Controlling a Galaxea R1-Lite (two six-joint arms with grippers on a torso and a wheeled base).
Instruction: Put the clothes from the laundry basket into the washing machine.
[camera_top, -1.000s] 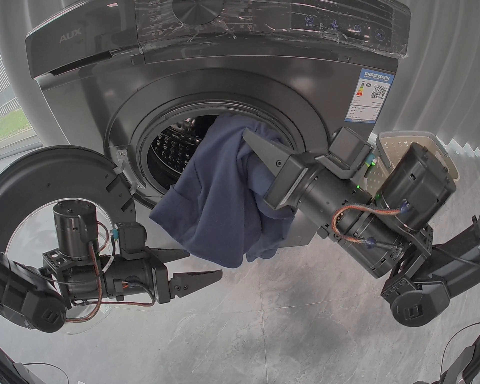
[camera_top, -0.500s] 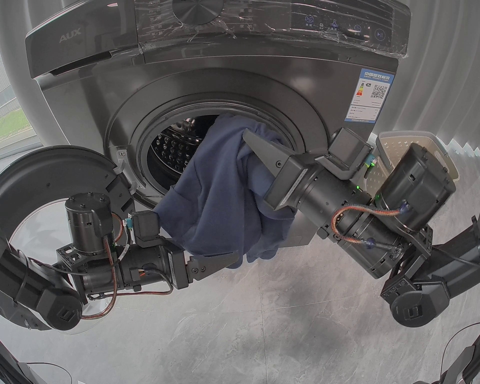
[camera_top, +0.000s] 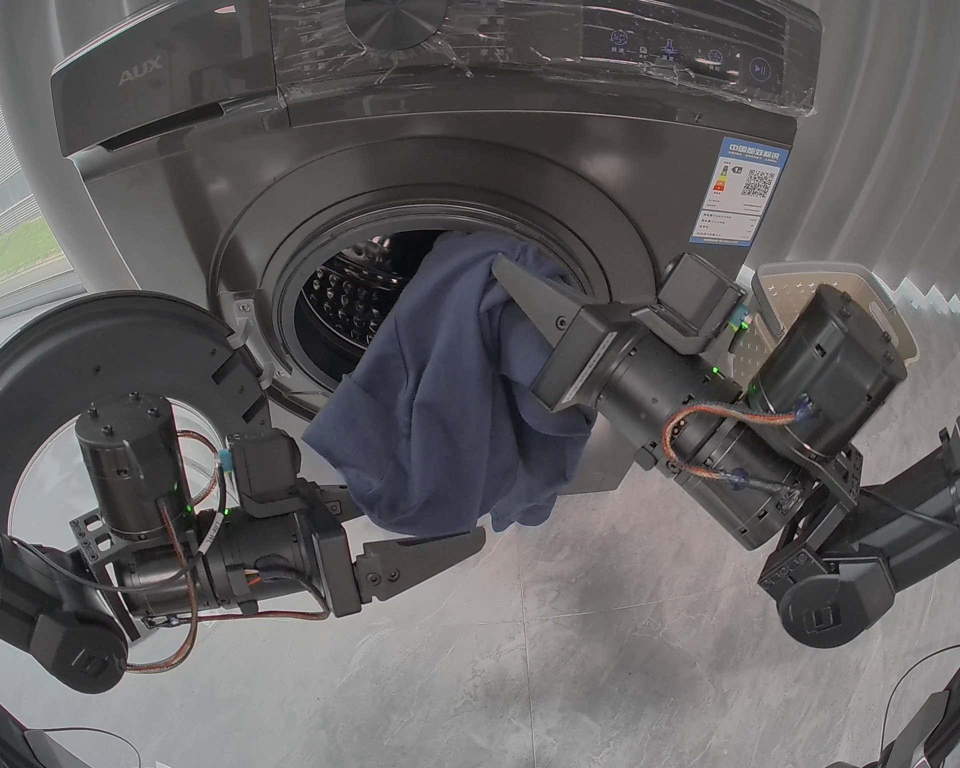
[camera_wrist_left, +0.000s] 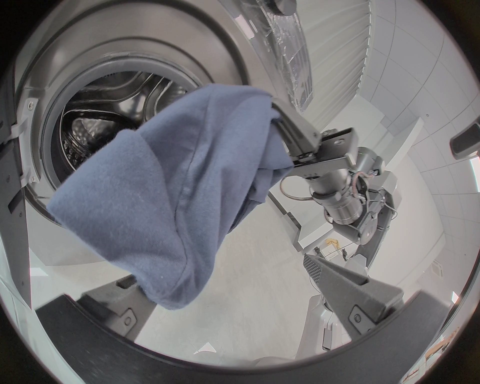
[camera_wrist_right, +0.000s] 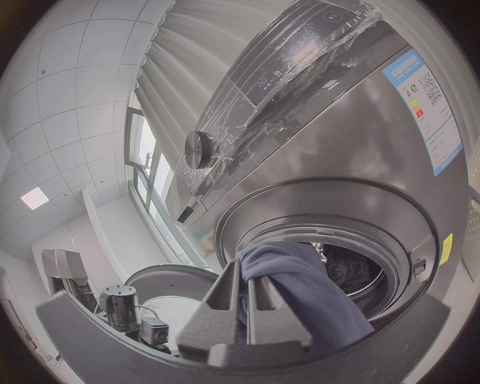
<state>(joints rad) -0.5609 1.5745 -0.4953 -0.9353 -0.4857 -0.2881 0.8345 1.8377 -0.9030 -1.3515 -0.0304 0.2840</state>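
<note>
Head view: the washing machine (camera_top: 480, 160) stands with its round door (camera_top: 110, 340) swung out on the robot's left. The right hand (camera_top: 515, 285) is at the mouth of the drum (camera_top: 345, 295), its fingers pinched together on a blue garment (camera_top: 440, 400). The top of the garment is inside the opening, and the rest drapes over the lower rim and hangs down the machine's front above the floor (camera_top: 560, 640). The left hand (camera_top: 400, 530) sits low, at the garment's hanging edge, with its fingers spread apart and the edge partly between them. The white laundry basket (camera_top: 830, 268) stands beside the machine, behind the right arm.

Left wrist view: the blue garment (camera_wrist_left: 165, 200) hangs in front of the drum (camera_wrist_left: 100, 125), gripped at its upper corner by the right hand (camera_wrist_left: 295, 135). The left hand (camera_wrist_left: 235, 300) has its two fingers wide apart at the cloth's lower end, which covers the tip of one finger.

Right wrist view: the right hand (camera_wrist_right: 245, 305) is clamped tight on a fold of the blue garment (camera_wrist_right: 300, 285), which leads over the rim into the opening. Dark cloth (camera_wrist_right: 350, 270) lies deeper inside the drum.
</note>
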